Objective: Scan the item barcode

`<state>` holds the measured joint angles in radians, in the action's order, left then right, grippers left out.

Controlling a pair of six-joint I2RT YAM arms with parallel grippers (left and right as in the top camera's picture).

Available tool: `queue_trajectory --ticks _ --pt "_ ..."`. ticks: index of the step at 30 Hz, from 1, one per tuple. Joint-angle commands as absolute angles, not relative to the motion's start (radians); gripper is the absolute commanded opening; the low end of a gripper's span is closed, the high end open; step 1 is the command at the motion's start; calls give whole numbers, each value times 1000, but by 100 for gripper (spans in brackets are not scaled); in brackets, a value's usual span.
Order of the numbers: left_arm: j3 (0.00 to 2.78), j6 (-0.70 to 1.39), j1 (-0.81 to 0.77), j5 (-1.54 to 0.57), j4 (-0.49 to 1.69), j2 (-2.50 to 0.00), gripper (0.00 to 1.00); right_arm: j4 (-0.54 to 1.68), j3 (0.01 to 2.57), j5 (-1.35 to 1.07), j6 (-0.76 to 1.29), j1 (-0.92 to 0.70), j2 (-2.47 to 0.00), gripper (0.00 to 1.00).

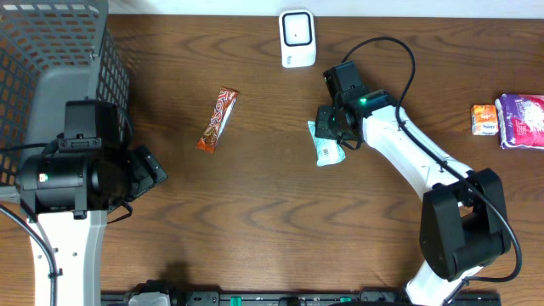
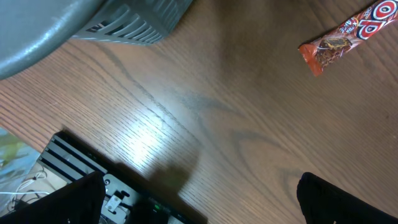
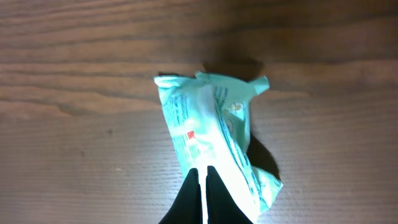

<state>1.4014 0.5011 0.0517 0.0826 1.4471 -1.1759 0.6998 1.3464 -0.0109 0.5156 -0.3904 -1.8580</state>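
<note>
Right hand [image 3: 202, 177]: fingers pressed together, tips on the pale centre seam of the teal packet [image 3: 214, 134]. Cannot tell whether a fold of film is caught between them or they only rest on it. Packet is crumpled, at table [image 1: 272, 229] level or barely off it; cannot tell which. It sits near the white scanner [image 1: 297, 38], not touching it. Some print faces up in the wrist view; no barcode made out, too small to read.

Further out: candy bar [image 1: 218, 119] lies alone to the left of the packet. Left hand [image 1: 149, 170] is spread wide, holding nothing, beside the grey basket [image 1: 51, 51]. An orange packet [image 1: 484, 119] and a purple packet [image 1: 520, 121] lie at the far right edge, well apart from the work.

Risks, as judged:
- Grip on thin film, if any, looks slight. A lift could shed the packet, or the hand could rise empty.
- Held by one seam, the packet may swing or twist, turning the code away from the scanner.
- Creases or the fingers themselves may hide the bars.
- The scanner looks light; a careless approach could nudge it.
</note>
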Motion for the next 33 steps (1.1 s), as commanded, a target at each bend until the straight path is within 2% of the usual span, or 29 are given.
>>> queue_trajectory --ticks 1,5,13,23,33 --pt "1401 511 57 98 1451 -1175 98 750 1335 -10 553 -395 -1853 1" --pt "1401 510 57 98 1451 -1175 98 748 1278 -10 591 -408 -1853 1" --pt "1401 511 57 98 1451 -1175 98 527 1122 -13 608 -430 -1853 1" --pt "1401 510 57 98 1451 -1175 98 673 1255 -28 566 -421 -1757 1" --pt "1401 510 57 98 1451 -1175 98 626 1262 46 527 -394 -1742 56"
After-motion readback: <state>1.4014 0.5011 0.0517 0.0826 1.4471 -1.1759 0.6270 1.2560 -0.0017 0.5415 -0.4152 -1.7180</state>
